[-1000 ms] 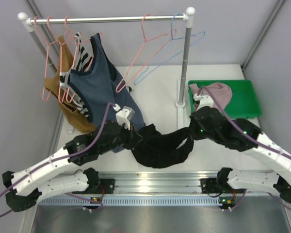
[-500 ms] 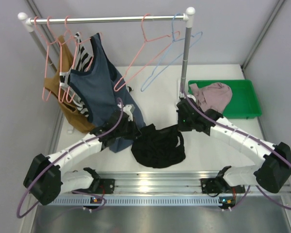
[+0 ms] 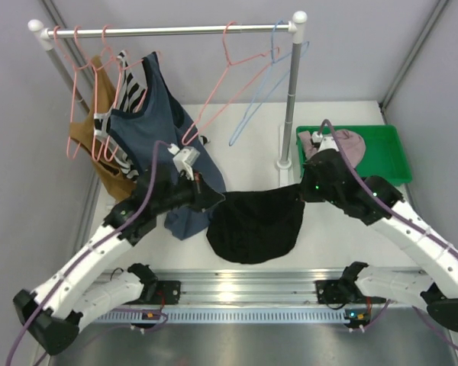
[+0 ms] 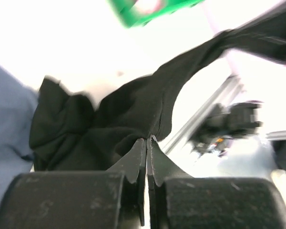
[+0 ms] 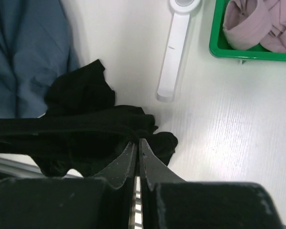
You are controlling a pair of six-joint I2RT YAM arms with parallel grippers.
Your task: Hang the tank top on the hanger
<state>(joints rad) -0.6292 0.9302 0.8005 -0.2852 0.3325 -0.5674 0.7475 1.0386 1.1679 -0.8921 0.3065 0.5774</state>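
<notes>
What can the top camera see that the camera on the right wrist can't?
Only the top camera: the rail, the empty pink hanger, and the left pincer holding one end of the black tank top. Only the right wrist camera: the right pincer up close, shut on the tank top's other end. Both: the tank top, the green tray and the pink garment in it.
</notes>
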